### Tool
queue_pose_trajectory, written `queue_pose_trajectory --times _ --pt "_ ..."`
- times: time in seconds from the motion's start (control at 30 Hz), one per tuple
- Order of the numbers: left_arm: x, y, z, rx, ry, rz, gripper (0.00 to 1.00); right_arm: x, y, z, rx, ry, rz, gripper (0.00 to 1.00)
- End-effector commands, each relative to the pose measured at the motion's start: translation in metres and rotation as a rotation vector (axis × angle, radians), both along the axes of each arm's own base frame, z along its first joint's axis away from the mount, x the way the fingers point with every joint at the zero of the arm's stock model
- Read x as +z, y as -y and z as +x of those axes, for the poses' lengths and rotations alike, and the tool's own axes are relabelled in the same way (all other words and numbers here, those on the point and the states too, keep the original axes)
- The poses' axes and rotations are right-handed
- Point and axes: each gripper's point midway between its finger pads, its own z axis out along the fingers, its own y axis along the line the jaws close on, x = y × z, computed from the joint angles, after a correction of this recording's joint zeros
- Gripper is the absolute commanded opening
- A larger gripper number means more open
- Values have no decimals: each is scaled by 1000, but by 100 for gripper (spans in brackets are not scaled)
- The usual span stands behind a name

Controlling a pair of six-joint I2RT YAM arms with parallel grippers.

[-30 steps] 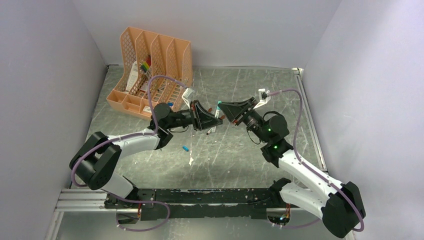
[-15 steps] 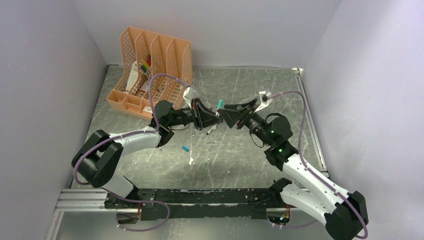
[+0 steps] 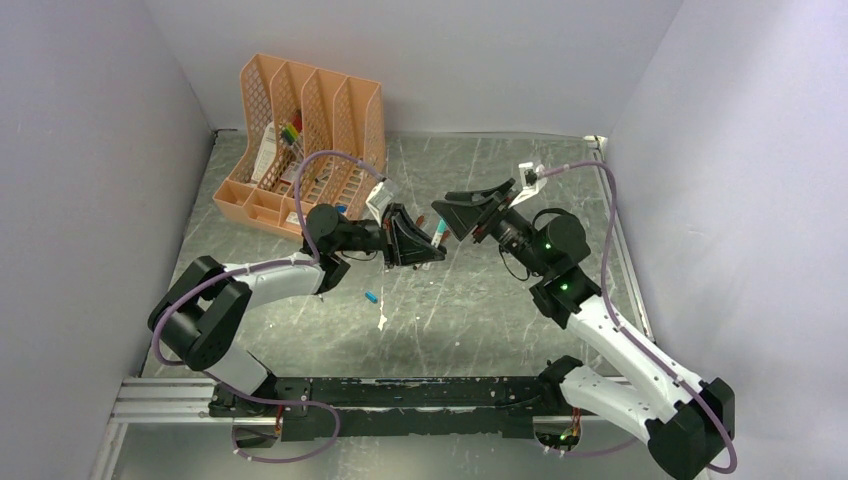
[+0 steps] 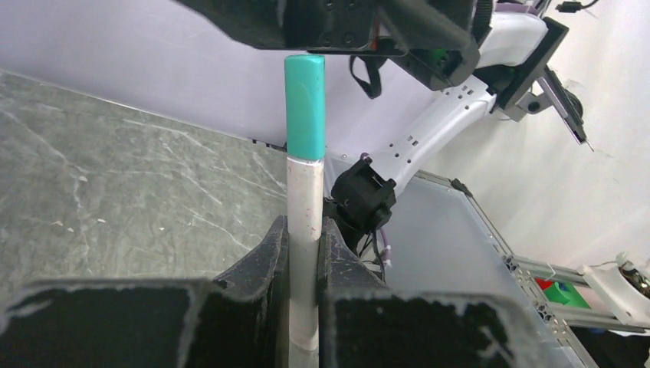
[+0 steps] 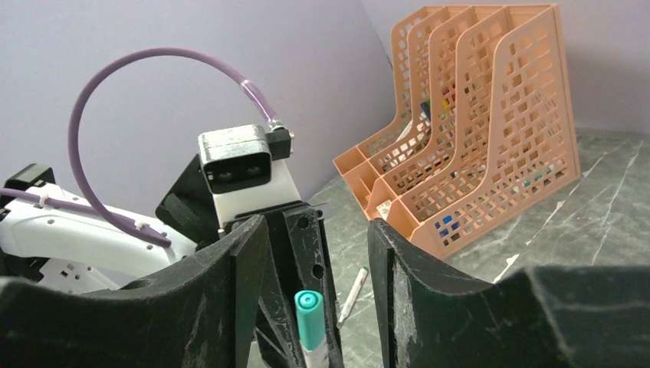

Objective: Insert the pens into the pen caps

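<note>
1 white pen (image 4: pixel 304 222) (teal cap (image 4: pixel 305 107) on)

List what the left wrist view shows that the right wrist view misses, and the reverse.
Left wrist only: the right arm's white links. Right wrist only: the orange file rack, a loose pen on the table, a purple cable, the right gripper standing open. Both: the left gripper shut on the white pen barrel, and the teal cap on that pen.

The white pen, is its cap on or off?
On. The teal cap covers the top end of the white pen, which the left tool grips.
</note>
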Motion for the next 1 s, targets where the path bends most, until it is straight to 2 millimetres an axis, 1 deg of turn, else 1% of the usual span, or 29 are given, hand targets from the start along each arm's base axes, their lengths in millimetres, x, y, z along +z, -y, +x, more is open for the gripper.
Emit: queue_pose_trajectory --times 0.0,0.27,0.53,0.63,0.8,0.97 --pt "21 -4 -13 -71 114 -53 7 6 -7 -3 47 24 -19 48" --pt "21 -3 -9 -51 123 -43 7 3 -12 -10 96 26 -30 41" --pt "22 -2 -7 -54 105 -60 7 -6 -13 -14 115 24 -48 38" --pt "24 -2 -9 -61 103 -71 7 -8 -13 -15 116 23 -47 32" --pt "27 -2 -9 -68 98 -83 7 -10 -14 -16 128 20 -46 30" --pt "27 -1 -8 -70 84 -89 7 -13 -16 -16 139 14 -48 23"
